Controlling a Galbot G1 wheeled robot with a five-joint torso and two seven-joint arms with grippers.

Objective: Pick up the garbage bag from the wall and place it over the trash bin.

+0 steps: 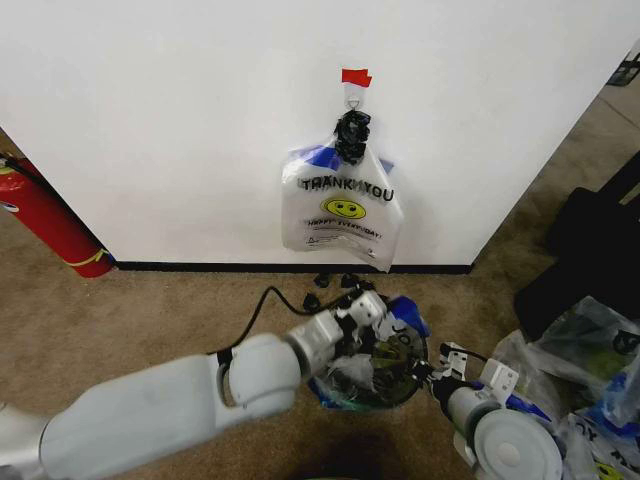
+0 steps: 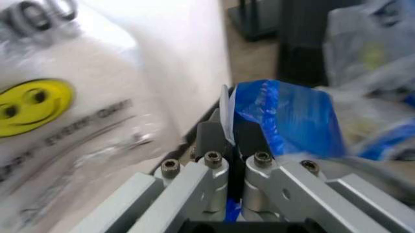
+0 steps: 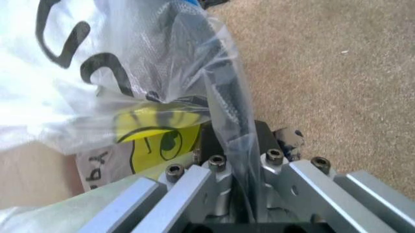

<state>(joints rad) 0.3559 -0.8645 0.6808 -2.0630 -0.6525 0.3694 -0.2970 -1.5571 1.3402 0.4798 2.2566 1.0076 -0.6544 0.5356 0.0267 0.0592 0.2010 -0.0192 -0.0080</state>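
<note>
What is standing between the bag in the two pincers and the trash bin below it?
Nothing visible. The left pincer and the right pincer are both shut on the garbage bag right at the trash bin, and the plastic drapes over its mouth. A twin bag hangs on the wall, well clear.

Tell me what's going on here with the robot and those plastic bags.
Both arms are working at the trash bin on the carpet. The left gripper is shut on the blue edge of a garbage bag, and the right gripper is shut on the bag's clear plastic at the opposite side, holding it spread over the bin's mouth. Another smiley THANK YOU bag hangs from the hook on the wall.
</note>
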